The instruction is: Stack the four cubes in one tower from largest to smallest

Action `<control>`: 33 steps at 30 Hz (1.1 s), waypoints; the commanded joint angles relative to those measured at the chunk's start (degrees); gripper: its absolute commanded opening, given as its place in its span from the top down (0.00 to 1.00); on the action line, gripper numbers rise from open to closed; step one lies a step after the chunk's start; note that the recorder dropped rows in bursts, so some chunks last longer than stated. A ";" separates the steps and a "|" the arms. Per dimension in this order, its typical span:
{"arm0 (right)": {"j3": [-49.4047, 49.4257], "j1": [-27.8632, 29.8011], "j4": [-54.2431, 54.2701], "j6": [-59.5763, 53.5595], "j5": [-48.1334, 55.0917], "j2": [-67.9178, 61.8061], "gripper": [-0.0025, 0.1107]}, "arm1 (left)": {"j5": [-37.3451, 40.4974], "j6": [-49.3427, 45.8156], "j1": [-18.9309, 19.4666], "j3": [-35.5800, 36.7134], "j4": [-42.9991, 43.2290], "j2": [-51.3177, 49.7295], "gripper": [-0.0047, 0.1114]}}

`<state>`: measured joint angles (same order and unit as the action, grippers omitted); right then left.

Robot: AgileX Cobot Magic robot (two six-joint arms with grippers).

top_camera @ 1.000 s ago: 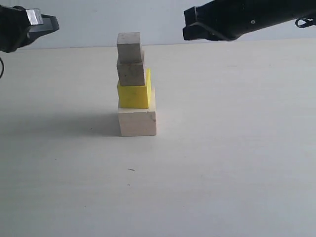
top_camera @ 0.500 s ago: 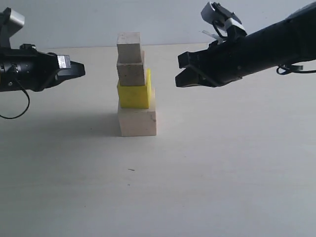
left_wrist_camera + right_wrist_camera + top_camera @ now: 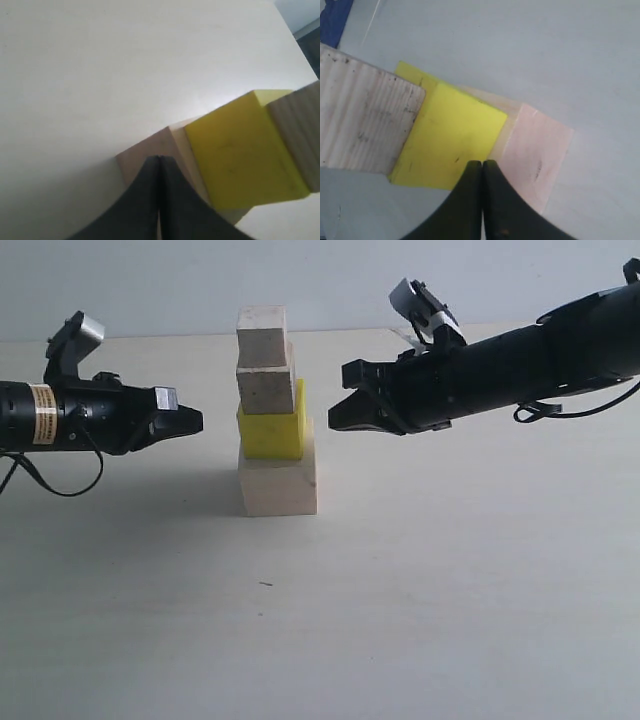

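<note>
The pale table [image 3: 450,590] took up nearly everything I could see, with the task's things standing a little left of its middle. Two dark arms reached in low over it from opposite sides: the right arm [image 3: 530,355], the bulkier of the two from where I stood, slanted in from the right, and the left arm [image 3: 70,418], with a yellowish label band and a loose black cable, lay almost level on the left.

Between them stood the tower [image 3: 274,410], all four cubes in one column, upright on the table. At the bottom sat the large pale wooden cube [image 3: 278,488]. On it rested the medium yellow cube [image 3: 270,435], set toward the left edge of the pale one, so a strip of pale wood showed on the right. Above that came the lower small wooden cube [image 3: 265,390], and on top the upper small wooden cube [image 3: 262,337], each one slightly out of line with the one beneath.

The left tool [image 3: 196,421] pointed at the tower at about the yellow cube's height, near it with a clear gap. Seen from its wrist, its two dark fingers were pressed together with nothing between them. The right tool [image 3: 482,167] pointed at the tower's other side at much the same height, near but apart, and its fingers were also closed on nothing.
</note>
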<state>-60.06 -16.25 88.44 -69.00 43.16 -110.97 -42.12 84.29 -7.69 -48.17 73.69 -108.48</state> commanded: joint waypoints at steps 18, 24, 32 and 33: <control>-0.37 -0.05 2.61 -2.92 1.55 -0.03 0.98 | -5.34 -0.21 -0.53 -8.33 -0.40 -11.22 0.96; -0.37 -0.05 2.61 -2.92 2.72 -0.03 0.98 | -4.21 -0.21 -3.67 -9.90 1.03 -11.22 0.96; -0.37 -0.05 1.08 -2.82 2.70 -0.03 0.98 | 2.89 -0.10 -4.58 -10.44 0.85 -11.22 0.96; -0.37 -0.05 1.08 -2.82 2.70 -0.03 0.98 | 2.71 -0.10 -4.58 -10.44 0.75 -11.22 0.96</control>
<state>-60.06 -16.25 89.96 -71.32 45.21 -110.97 -40.13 84.29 -12.49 -58.15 74.73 -119.61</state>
